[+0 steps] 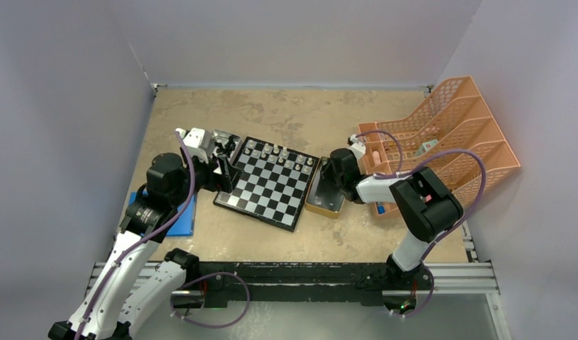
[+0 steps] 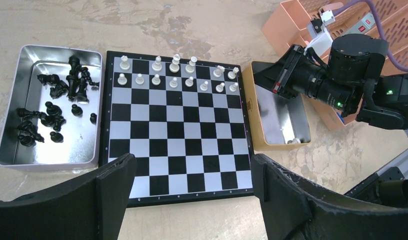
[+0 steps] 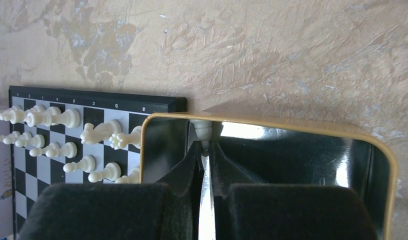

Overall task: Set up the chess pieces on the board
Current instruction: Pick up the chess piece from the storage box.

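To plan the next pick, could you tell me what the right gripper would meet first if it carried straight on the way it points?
The right gripper would meet the white piece lying against the tin wall; they may already touch.

The left arm reaches toward 1 o'clock, the left gripper spread wide. The right arm bends toward 10 o'clock, the right gripper pinched almost closed.
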Robot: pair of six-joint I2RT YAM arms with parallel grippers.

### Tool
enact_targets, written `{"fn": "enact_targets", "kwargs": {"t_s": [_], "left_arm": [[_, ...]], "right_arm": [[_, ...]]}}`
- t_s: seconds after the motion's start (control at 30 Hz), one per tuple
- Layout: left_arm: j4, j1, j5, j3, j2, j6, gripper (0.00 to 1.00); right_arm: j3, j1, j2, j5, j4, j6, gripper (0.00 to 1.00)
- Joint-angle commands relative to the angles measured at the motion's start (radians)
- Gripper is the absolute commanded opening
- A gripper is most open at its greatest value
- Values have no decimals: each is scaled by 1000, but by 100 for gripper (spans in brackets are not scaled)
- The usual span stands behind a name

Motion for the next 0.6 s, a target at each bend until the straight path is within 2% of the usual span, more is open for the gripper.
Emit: {"fn": "enact_targets", "kwargs": {"t_s": [0.0, 0.4, 0.57], "left_arm": [[40, -5, -2, -2, 1, 14, 84], [75, -5, -3, -21, -19, 16, 84], [228, -5, 194, -112, -39, 137, 84]], "right_arm": [[15, 3, -78, 62, -40, -39, 4], [17, 3, -342, -46, -222, -191, 3], [63, 3, -418, -269, -296, -357, 2]]}}
